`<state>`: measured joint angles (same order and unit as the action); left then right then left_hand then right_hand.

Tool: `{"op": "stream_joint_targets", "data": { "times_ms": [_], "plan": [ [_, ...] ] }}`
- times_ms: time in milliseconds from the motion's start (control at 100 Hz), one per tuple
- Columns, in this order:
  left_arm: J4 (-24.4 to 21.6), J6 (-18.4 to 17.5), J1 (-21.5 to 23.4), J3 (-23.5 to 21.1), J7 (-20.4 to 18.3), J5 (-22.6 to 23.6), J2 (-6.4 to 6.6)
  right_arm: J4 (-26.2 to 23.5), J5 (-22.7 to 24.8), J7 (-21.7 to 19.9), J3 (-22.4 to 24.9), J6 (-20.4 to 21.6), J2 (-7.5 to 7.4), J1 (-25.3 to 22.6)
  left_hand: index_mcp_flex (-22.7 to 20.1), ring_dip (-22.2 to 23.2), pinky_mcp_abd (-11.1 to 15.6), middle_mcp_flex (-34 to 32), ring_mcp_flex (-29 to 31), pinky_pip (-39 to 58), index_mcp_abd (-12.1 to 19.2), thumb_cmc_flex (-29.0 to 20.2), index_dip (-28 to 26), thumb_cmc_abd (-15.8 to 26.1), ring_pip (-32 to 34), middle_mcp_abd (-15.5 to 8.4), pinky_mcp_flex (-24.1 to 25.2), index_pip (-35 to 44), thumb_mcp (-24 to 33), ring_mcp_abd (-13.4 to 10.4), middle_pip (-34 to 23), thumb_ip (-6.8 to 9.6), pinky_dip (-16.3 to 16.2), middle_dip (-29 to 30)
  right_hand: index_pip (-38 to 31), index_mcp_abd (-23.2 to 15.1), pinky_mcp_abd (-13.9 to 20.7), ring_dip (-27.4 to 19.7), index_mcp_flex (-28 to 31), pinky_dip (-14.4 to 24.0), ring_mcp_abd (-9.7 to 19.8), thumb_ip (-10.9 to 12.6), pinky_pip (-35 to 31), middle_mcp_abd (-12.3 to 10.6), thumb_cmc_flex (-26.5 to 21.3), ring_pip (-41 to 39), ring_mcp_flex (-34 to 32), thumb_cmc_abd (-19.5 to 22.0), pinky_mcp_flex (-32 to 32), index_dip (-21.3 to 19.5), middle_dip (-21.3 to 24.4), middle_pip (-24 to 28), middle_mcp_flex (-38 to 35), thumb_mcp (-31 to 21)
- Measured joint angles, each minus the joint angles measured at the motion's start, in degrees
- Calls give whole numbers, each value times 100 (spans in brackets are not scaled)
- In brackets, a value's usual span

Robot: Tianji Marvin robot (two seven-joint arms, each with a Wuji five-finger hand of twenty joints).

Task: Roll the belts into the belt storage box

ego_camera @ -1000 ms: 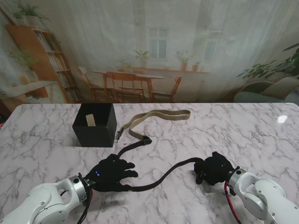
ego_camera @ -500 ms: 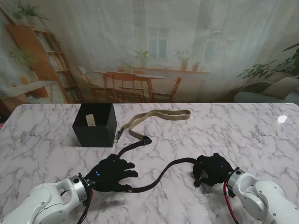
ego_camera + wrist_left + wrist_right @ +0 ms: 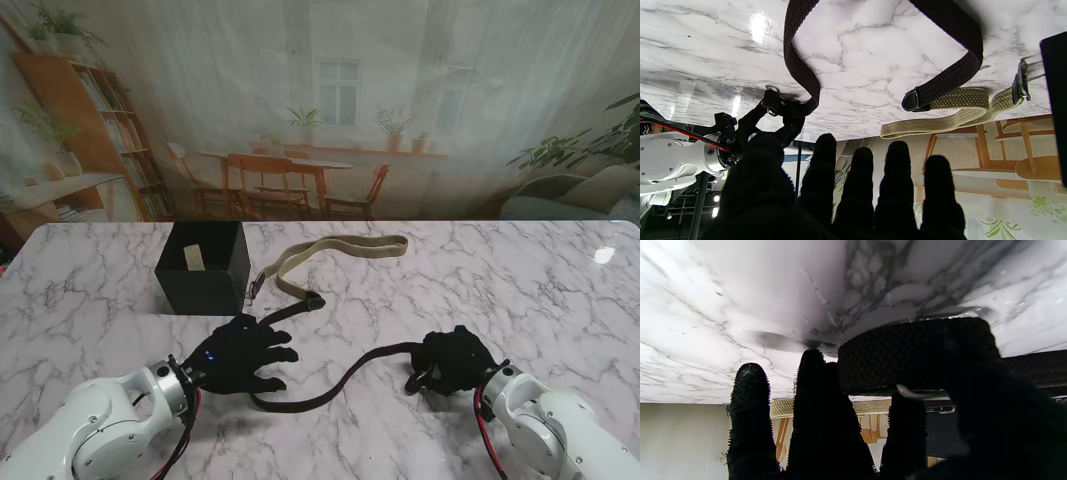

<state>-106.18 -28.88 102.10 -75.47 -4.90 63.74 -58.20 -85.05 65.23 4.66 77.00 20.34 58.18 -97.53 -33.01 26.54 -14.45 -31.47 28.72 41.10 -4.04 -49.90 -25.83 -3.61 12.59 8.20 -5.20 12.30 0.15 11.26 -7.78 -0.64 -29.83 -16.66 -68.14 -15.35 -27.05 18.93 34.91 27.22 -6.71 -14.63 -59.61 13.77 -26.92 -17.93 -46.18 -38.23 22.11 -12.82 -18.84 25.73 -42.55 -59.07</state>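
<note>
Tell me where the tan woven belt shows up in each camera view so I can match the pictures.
Stand view: the tan belt lies folded on the marble, far from me, right of the black box.
Left wrist view: it shows as a folded strap beyond the fingers, its buckle end by the box.
Right wrist view: only a short strip shows between the fingers.
Shared landmark: the black belt, in all three.

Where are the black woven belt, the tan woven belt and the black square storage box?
black woven belt [image 3: 345,379], stand view, mid strap.
tan woven belt [image 3: 340,245], stand view, strap's far run.
black square storage box [image 3: 200,285], stand view, front wall.
</note>
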Motion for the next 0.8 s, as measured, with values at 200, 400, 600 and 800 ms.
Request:
{"op": "stream_joint_targets", "data": {
  "times_ms": [200, 400, 600, 800],
  "plan": [
    [17, 46, -26, 23, 29, 15, -8, 140, -15, 396, -61, -22, 26, 19, -20, 0, 0, 0, 0, 0, 0, 0, 0, 0, 3, 0, 0, 16, 0, 0, 0, 0, 0, 0, -23, 0, 8, 158, 341, -50, -87, 0, -81, -3, 149, -244, -340, -69, 117, 83, -192, 139, -444, 121],
    [20, 65, -8, 14, 85, 49, -13, 179, 63, 457, -105, -77, 36, 35, -21, 2, 0, 0, 0, 0, 0, 0, 0, 0, 4, 0, 0, 20, 0, 0, 0, 0, 0, 0, -678, 817, 15, 165, 1059, -52, 121, 19, -140, -666, 211, -228, -12, -176, 102, -36, -34, 140, 418, 207],
    [23, 87, -3, 23, 88, 49, -14, 203, -25, 461, -135, -87, 39, 55, -21, 3, -1, 0, 0, 0, 0, 0, 0, 0, 4, 0, 0, 22, 0, 0, 0, 0, 0, -1, -737, 820, 15, 154, 1057, -52, 147, 19, -166, -895, 211, -129, -393, -175, 237, -72, 226, 140, -674, 233],
    [25, 99, 7, 27, 90, 53, -15, 204, -98, 490, -141, -115, 57, 77, -22, 3, -2, 0, 0, 0, 0, 0, 0, 0, 4, 0, 0, 24, 0, 0, 0, 0, 0, -1, -738, 821, 448, 824, 810, 80, 246, 19, -860, -1028, 180, -924, -1708, -98, 998, -328, -264, 535, -1867, 328]
  ]
}}
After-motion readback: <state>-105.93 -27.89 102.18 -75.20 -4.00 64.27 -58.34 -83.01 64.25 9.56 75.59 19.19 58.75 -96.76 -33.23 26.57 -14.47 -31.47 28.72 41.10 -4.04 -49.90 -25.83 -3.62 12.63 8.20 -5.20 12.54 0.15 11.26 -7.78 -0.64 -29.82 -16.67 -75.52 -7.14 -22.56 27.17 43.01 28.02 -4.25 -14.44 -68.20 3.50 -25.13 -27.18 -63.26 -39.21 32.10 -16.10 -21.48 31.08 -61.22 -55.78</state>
